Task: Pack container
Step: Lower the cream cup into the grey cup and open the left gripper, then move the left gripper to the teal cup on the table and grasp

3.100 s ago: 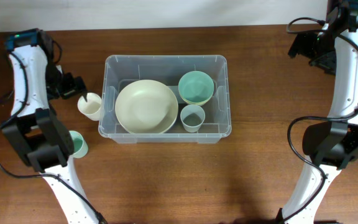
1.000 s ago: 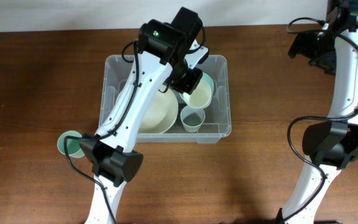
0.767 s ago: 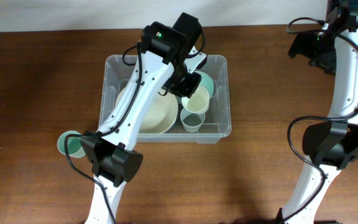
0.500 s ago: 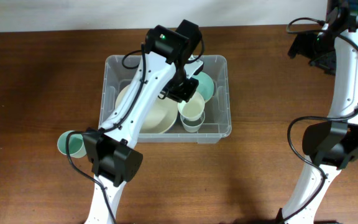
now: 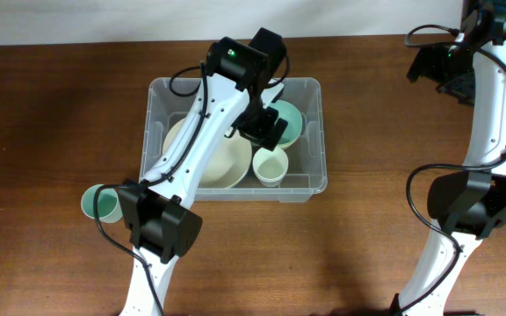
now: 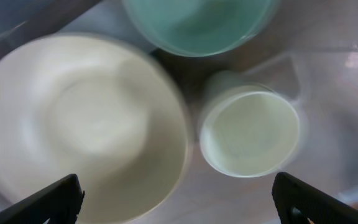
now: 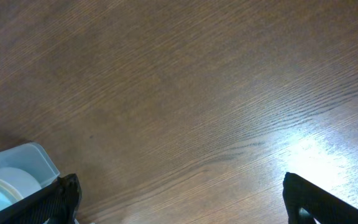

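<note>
Left gripper (image 6: 179, 203), wide open and empty over the cream cup (image 6: 250, 132), should rise straight, clearing the container (image 5: 174, 82) rim.

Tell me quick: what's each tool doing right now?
Left tool: open, holding nothing, above the cream cup in the container.
Right tool: open, holding nothing, over the table.
</note>
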